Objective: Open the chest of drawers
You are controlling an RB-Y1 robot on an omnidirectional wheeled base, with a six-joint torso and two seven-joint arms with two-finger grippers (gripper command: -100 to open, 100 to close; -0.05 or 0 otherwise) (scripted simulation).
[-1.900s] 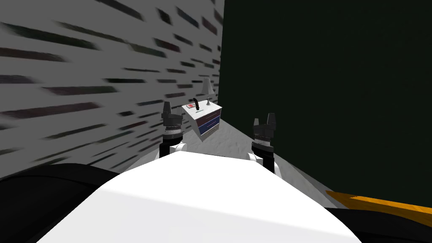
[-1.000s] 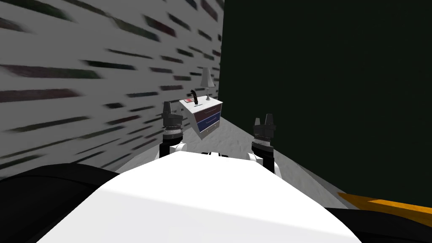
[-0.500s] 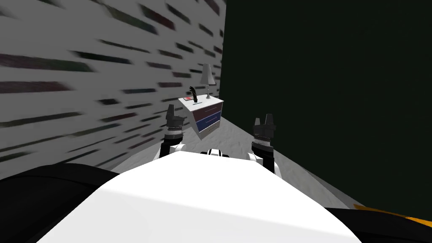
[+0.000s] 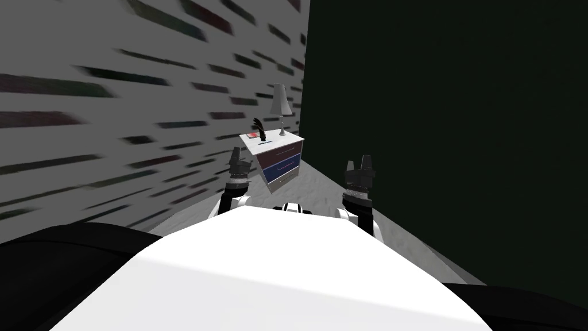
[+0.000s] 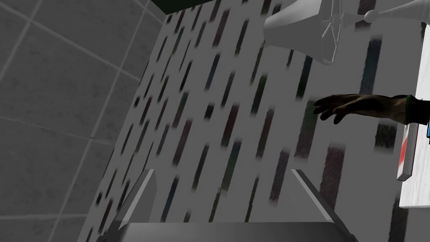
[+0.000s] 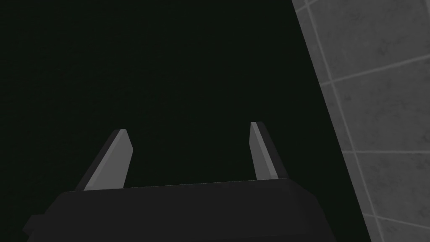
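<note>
A small chest of drawers [image 4: 280, 162] stands against the patterned wall, ahead of me, near the corner with a dark wall. It has a white top and maroon, blue and white drawer fronts, all closed. My left gripper [image 4: 238, 155] is raised just left of the chest and short of it. In the left wrist view the left gripper [image 5: 222, 172] is open with nothing between its fingers, and the chest's white top edge [image 5: 415, 180] lies off to one side. My right gripper [image 4: 361, 164] is held up to the right, and the right gripper [image 6: 189, 128] is open and empty.
On the chest's top stand a grey table lamp [image 4: 279, 104], a black hand-shaped figure [image 4: 258, 129] and a flat red item [image 4: 251, 136]. The lamp shade [image 5: 306, 29] and the figure [image 5: 361, 107] also appear in the left wrist view. The patterned wall [image 4: 115, 115] runs along my left, the dark wall [image 4: 448, 115] along my right.
My view has swung, so an orange thing at the lower right has slid out of sight. My left gripper has moved right, closer to the chest. The right arm is still.
</note>
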